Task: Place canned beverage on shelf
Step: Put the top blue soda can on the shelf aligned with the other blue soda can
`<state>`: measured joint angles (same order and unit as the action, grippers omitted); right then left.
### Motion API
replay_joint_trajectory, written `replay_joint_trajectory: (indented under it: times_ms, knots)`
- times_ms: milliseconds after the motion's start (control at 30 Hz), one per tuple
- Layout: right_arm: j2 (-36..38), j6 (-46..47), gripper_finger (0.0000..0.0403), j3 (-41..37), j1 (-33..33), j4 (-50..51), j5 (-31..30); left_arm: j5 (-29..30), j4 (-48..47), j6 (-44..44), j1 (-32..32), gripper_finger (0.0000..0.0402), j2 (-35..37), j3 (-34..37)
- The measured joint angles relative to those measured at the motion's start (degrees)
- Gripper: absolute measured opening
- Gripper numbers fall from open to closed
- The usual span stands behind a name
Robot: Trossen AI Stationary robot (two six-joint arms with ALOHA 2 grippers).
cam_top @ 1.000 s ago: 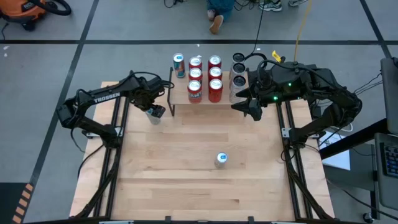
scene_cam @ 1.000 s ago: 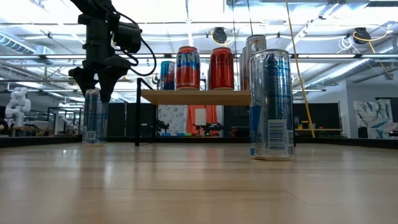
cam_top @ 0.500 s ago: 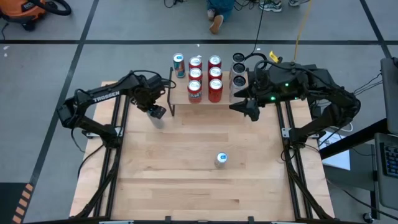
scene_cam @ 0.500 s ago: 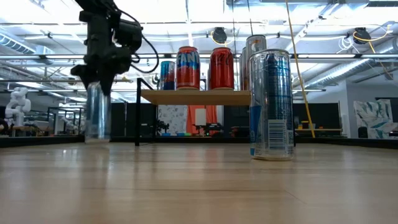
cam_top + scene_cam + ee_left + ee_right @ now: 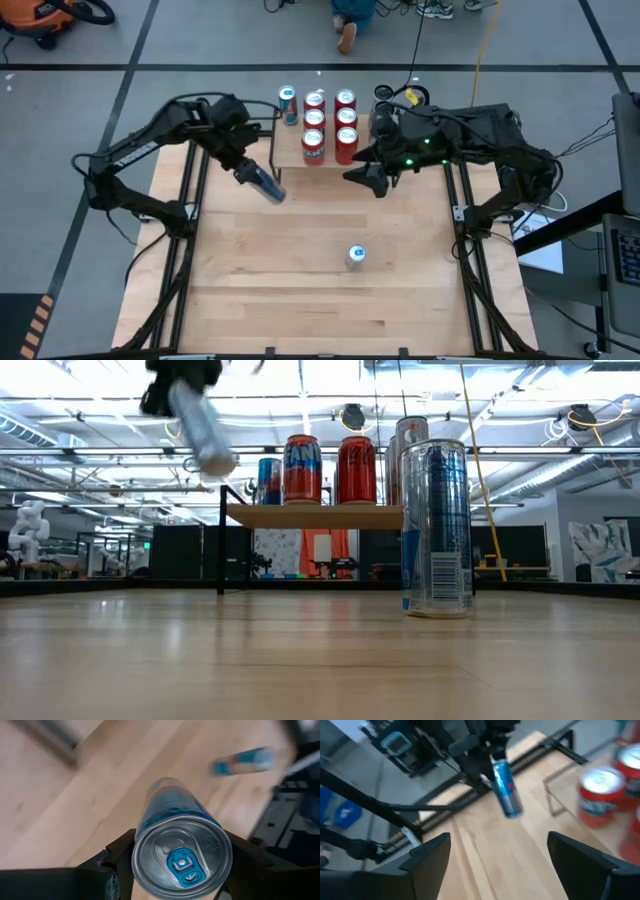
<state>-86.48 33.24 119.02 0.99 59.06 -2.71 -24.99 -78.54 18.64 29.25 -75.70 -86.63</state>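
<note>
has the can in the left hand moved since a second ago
Yes. The blue can, gripped by the left hand, has gone from standing on the table to tilted in the air, about level with the cans on the shelf.

An orange vacuum-like machine [image 5: 45,20] sits on the grey floor, and a person's shoe [image 5: 348,38] shows beyond the table's far edge.

Room as I see it beyond the wooden table [image 5: 320,300]: grey floor [image 5: 60,250] crossed by dark lines; orange vacuum [image 5: 45,20] far from the table; ceiling strip lights [image 5: 300,385] above; white humanoid figure [image 5: 25,530] behind the table's edge.
</note>
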Motion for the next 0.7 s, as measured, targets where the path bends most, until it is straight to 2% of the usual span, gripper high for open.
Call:
replay_joint_trajectory:
  times_ms: [133, 300, 467, 700]
  knots:
    - [-2.0, 0.1, 0.0321, 0.0, 0.0, -1.2, 2.2, -0.1, 0.8, -1.9, -3.9, 0.022, -0.1, -8.5]
    - [-4.3, -0.7, 0.0343, 0.0, 0.0, -2.4, 5.8, 1.1, 8.1, -9.5, -9.7, 0.022, -0.1, -15.3]
    - [-6.4, -2.7, 0.0361, 0.0, 0.0, -4.2, 7.7, 1.2, 16.6, -21.5, -14.9, 0.0225, 0.0, -16.9]
    - [-6.2, -5.6, 0.0377, 0.0, 0.2, -9.2, 7.4, 1.4, 20.4, -34.2, -20.2, 0.0227, -0.4, -16.9]
